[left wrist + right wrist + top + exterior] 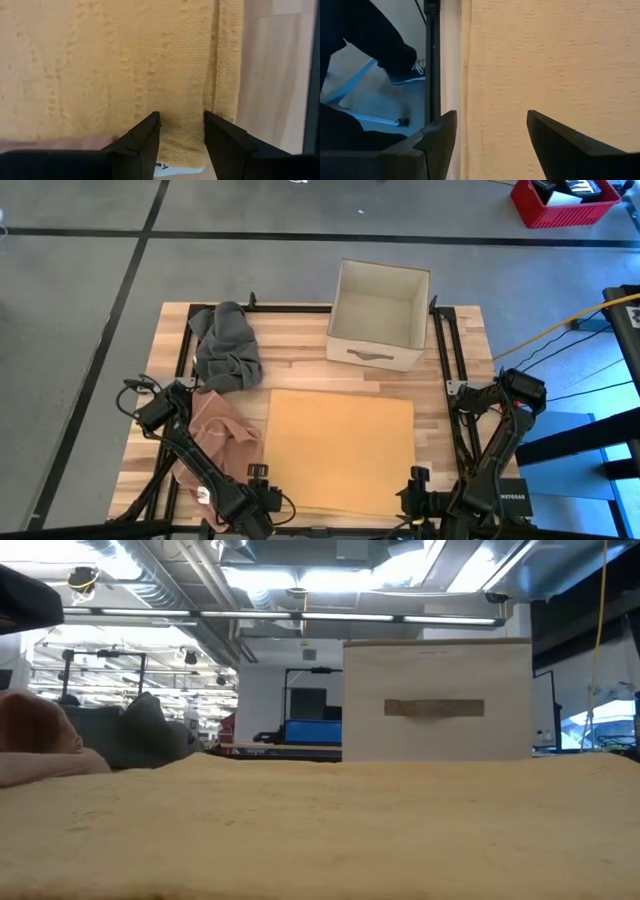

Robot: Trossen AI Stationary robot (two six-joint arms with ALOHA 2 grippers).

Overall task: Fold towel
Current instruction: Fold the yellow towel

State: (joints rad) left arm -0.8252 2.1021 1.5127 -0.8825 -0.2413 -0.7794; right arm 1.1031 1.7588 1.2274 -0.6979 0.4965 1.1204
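Note:
A yellow towel (340, 450) lies spread flat on the wooden table and fills the foreground of the low view (320, 830). My left gripper (262, 498) is open at the towel's near left corner, pointing steeply down, and knit cloth (125, 75) shows between its fingers (181, 132). My right gripper (415, 498) is open at the near right corner. One of its fingers is over the towel (545, 60) and the other is beyond the towel's near edge (492, 135). My left gripper comes from above with its fingertips (147, 132) on either side of a strip of towel just inside the near hem (227, 75), near the corner. I cannot tell whether the tips touch the cloth. The towel lies flat there.
A pink cloth (215, 435) and a grey cloth (225, 345) lie bunched left of the towel. An open white box (378, 315) stands at the far edge. A person's shoe (407, 72) shows on the floor past the table's near rail (433, 60).

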